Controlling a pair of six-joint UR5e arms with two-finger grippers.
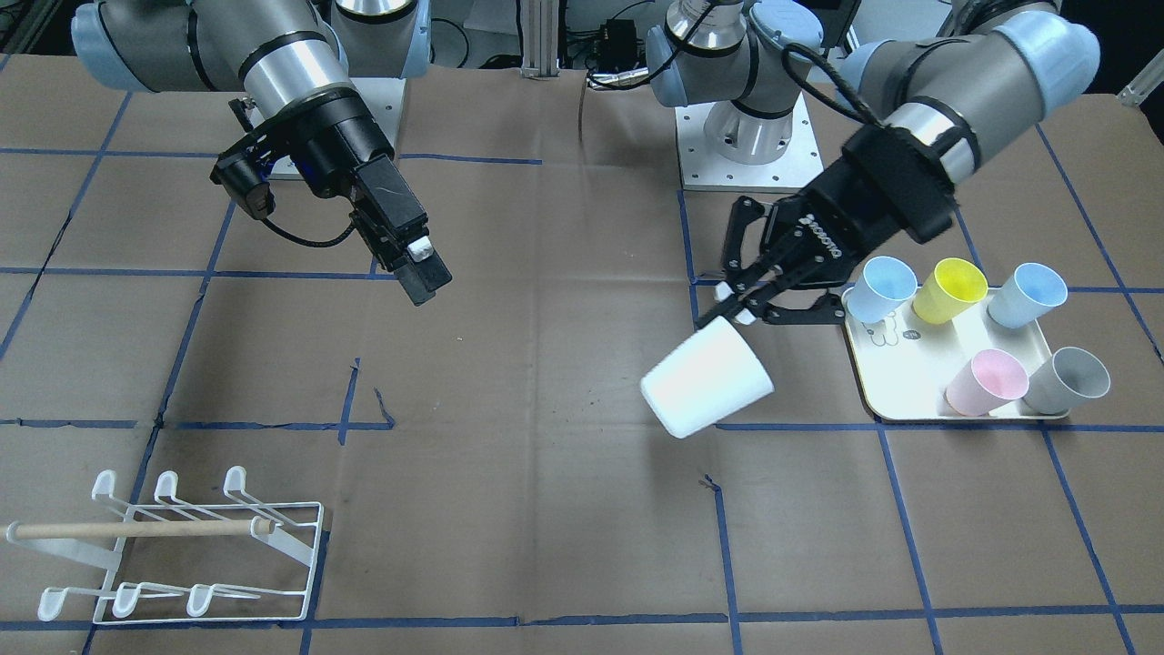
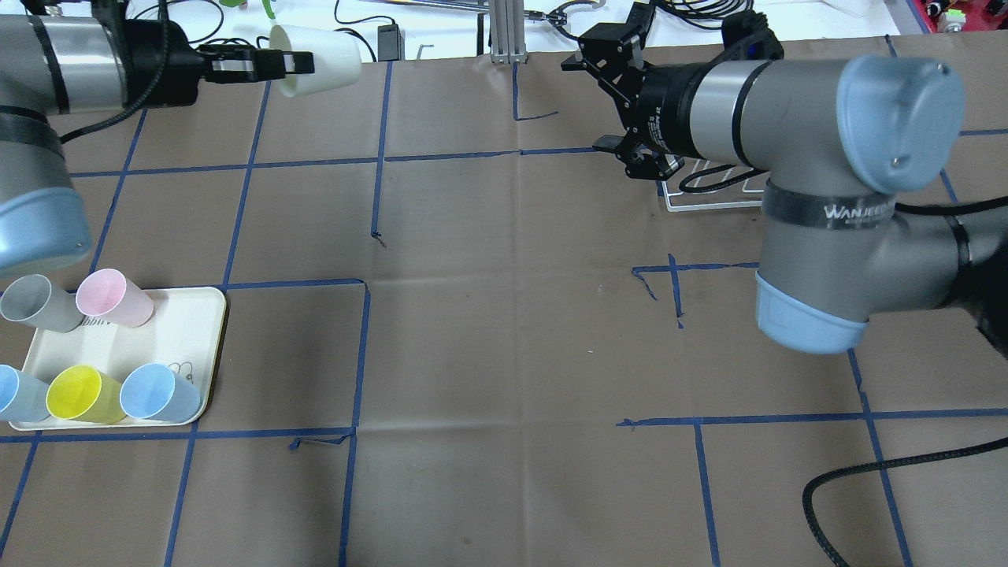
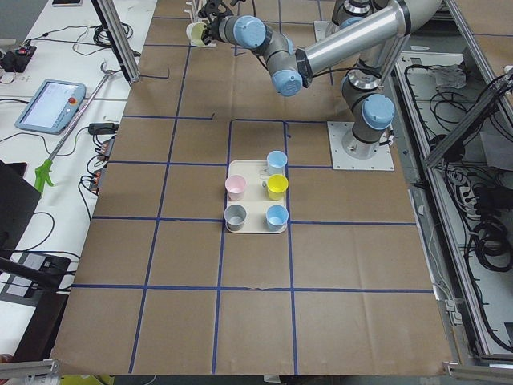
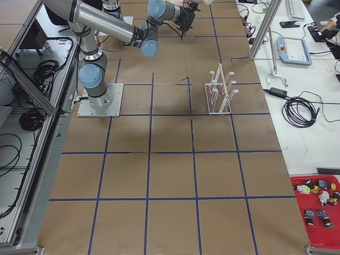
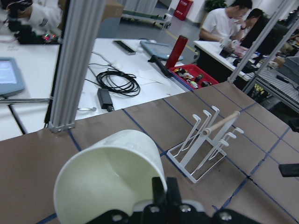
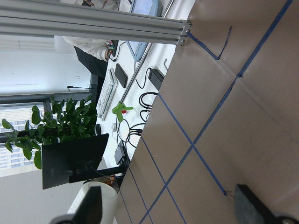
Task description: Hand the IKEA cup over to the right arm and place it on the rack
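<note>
Step in hand: by my reading, the handover. The cup is lifted and the two arms have not yet met.
Cup: the white IKEA cup (image 1: 707, 382) hangs above the bench (image 1: 546, 364), right of centre in the front view. It is tilted, with its base pointing lower left and its mouth toward the tool that carries it.
Left tool (image 1: 732, 314): clamped on the cup's rim, one finger inside the mouth and one outside.
Right tool (image 1: 424, 266): upper left of centre in the front view and well apart from the cup. Its wrist view shows the fingers spread wide with nothing between them.
Rack (image 1: 136, 529): lower left corner of the front view, prongs bare.
Tray (image 1: 896, 377): right side, carrying five coloured cups, just beside the left tool.
Doing it well: offer the free base end to the right arm (image 1: 273, 73). Take the cup's wall away from the left fingers, leaving the mouth free for a prong. Close fully before the left lets go.
Risk: a rim pinch may let the tapered cup pivot, so move slowly.
</note>
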